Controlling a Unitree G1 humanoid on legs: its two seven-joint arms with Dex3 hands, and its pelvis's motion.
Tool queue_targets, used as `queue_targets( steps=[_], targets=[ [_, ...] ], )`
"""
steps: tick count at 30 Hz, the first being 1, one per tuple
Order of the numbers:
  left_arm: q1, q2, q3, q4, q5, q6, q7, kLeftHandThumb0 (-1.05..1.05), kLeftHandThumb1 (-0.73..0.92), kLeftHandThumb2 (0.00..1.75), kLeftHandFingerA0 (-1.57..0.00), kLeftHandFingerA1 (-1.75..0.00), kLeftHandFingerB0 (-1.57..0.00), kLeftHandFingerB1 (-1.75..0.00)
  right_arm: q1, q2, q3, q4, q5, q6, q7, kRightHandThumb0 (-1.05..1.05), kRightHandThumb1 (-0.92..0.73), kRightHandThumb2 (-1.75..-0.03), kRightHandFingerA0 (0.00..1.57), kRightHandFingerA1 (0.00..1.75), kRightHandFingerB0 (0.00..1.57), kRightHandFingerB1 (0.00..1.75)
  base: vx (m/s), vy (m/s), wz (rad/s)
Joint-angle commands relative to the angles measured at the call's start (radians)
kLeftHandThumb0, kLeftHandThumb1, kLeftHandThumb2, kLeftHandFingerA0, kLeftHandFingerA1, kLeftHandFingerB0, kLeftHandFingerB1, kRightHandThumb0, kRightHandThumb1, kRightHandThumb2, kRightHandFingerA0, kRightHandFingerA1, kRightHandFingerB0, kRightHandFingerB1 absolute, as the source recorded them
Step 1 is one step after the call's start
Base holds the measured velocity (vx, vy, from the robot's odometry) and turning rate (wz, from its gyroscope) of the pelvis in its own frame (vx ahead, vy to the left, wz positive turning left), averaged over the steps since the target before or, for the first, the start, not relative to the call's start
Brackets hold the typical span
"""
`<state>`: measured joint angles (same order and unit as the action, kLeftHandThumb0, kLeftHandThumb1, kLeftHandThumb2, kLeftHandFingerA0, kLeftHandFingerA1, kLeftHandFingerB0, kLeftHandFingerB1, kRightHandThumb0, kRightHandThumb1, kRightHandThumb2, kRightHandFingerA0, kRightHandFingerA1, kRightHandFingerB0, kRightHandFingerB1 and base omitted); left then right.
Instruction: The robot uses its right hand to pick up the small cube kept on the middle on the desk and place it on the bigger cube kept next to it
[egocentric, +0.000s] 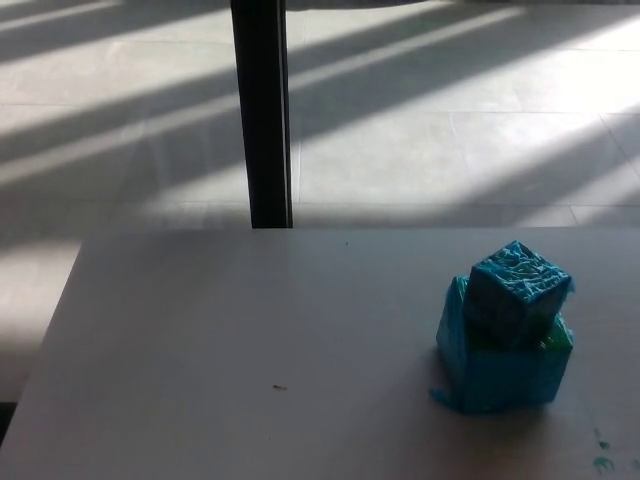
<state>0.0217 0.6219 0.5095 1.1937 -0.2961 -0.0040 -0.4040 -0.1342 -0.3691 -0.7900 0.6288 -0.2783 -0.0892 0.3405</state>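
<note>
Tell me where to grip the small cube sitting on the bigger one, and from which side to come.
Grip the small cube by two opposite side faces, coming down from above. It rests on the bigger cube, turned corner-on to the camera, so its underside is blocked and its upper sides stand clear. Turn the hand to match that rotation, probably best from the right, since the stack stands right of the desk middle.
</note>
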Motion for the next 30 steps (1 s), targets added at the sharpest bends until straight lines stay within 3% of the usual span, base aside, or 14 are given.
queue_targets(
  steps=[1, 2, 4, 6, 7, 11, 15, 16, 20, 22, 24, 25, 26, 30],
  targets=[
    [0.02, -0.003, 0.01, 0.005, -0.012, 0.0, -0.001, -0.77, 0.76, 0.64, -0.52, -0.62, -0.41, -0.47, 0.05, 0.165, -0.118, 0.085, 0.202, 0.08, -0.308, -0.4, -0.69, -0.6, 0.69, 0.96, 0.67, 0.55, 0.0, 0.0, 0.0],
    [0.02, -0.004, 0.016, 0.006, -0.016, 0.005, 0.007, -0.76, 0.58, 1.0, -0.51, -0.68, -0.38, -0.56, 0.056, 0.17, -0.108, 0.1, 0.2, 0.061, -0.298, -0.38, -0.69, -0.59, 0.68, 1.02, 0.66, 0.55, 0.0, 0.0, 0.0],
    [0.031, -0.002, 0.013, 0.004, -0.013, 0.006, 0.004, -0.79, 0.75, 0.63, -0.53, -0.63, -0.42, -0.46, 0.068, 0.173, -0.107, 0.105, 0.209, 0.057, -0.284, -0.38, -0.7, -0.6, 0.66, 1.0, 0.65, 0.55, 0.0, 0.0, 0.0],
    [0.037, -0.002, 0.005, -0.003, -0.005, -0.005, -0.002, -0.76, 0.6, 1.01, -0.49, -0.67, -0.34, -0.55, 0.068, 0.178, -0.11, 0.093, 0.222, 0.066, -0.288, -0.4, -0.71, -0.6, 0.66, 1.06, 0.63, 0.58, 0.0, 0.0, 0.0],
    [0.037, -0.003, 0.002, -0.006, -0.002, -0.004, 0.004, -0.78, 0.77, 0.63, -0.51, -0.59, -0.39, -0.44, 0.065, 0.177, -0.113, 0.093, 0.237, 0.077, -0.286, -0.41, -0.71, -0.6, 0.64, 1.06, 0.62, 0.59, 0.0, 0.0, 0.0],
    [0.028, -0.002, 0.006, 0.012, -0.003, -0.001, 0.016, -0.77, 0.76, 0.62, -0.54, -0.62, -0.42, -0.45, 0.069, 0.175, -0.097, 0.094, 0.259, 0.081, -0.304, -0.39, -0.72, -0.61, 0.65, 1.13, 0.62, 0.59, 0.0, 0.0, 0.0],
    [0.042, 0.0, -0.001, -0.008, -0.001, -0.003, 0.008, -0.76, 0.59, 1.01, -0.49, -0.66, -0.34, -0.55, 0.092, 0.163, -0.075, 0.102, 0.28, 0.077, -0.34, -0.39, -0.71, -0.6, 0.63, 1.05, 0.62, 0.59, 0.0, 0.0, 0.0],
    [0.047, 0.0, 0.003, -0.01, -0.004, -0.008, 0.002, -0.78, 0.77, 0.62, -0.51, -0.6, -0.4, -0.45, 0.094, 0.157, -0.071, 0.111, 0.289, 0.07, -0.355, -0.38, -0.72, -0.61, 0.63, 1.1, 0.62, 0.59, 0.0, 0.0, 0.0],
    [0.045, 0.002, 0.005, -0.003, -0.006, -0.001, 0.001, -0.77, 0.77, 0.63, -0.52, -0.59, -0.4, -0.44, 0.112, 0.138, -0.082, 0.105, 0.348, 0.072, -0.387, -0.39, -0.72, -0.62, 0.6, 1.26, 0.59, 0.67, 0.0, 0.0, 0.0],
    [0.052, -0.002, 0.002, -0.006, -0.002, 0.0, 0.007, -0.75, 0.6, 1.01, -0.48, -0.65, -0.34, -0.55, 0.133, 0.122, -0.087, 0.097, 0.366, 0.065, -0.409, -0.38, -0.74, -0.62, 0.55, 1.22, 0.56, 0.65, 0.0, 0.0, 0.0],
    [0.055, -0.002, 0.004, -0.013, -0.006, 0.007, 0.007, -0.78, 0.77, 0.63, -0.51, -0.59, -0.39, -0.43, 0.124, 0.094, -0.121, 0.128, 0.4, 0.03, -0.462, -0.34, -0.7, -0.6, 0.55, 1.12, 0.61, 0.62, 0.0, 0.0, 0.0],
    [0.061, -0.002, -0.003, -0.014, 0.0, -0.001, -0.003, -0.8, 0.62, 1.01, -0.46, -0.64, -0.33, -0.54, 0.134, 0.071, -0.139, 0.127, 0.409, 0.032, -0.491, -0.35, -0.71, -0.61, 0.55, 1.12, 0.61, 0.63, 0.0, 0.0, 0.0],
    [0.06, -0.005, 0.003, -0.018, -0.006, 0.004, 0.005, -0.78, 0.77, 0.63, -0.51, -0.59, -0.39, -0.44, 0.131, 0.043, -0.166, 0.147, 0.434, 0.017, -0.498, -0.34, -0.72, -0.61, 0.53, 1.13, 0.57, 0.65, 0.0, 0.0, 0.0],
    [0.055, -0.008, 0.008, 0.006, -0.009, 0.009, 0.009, -0.78, 0.77, 0.63, -0.53, -0.6, -0.42, -0.43, 0.123, -0.09, -0.276, 0.267, 0.532, 0.031, -0.49, -0.37, -0.67, -0.62, 0.6, 1.37, 0.59, 0.68, 0.0, 0.0, 0.0]
  ],
)
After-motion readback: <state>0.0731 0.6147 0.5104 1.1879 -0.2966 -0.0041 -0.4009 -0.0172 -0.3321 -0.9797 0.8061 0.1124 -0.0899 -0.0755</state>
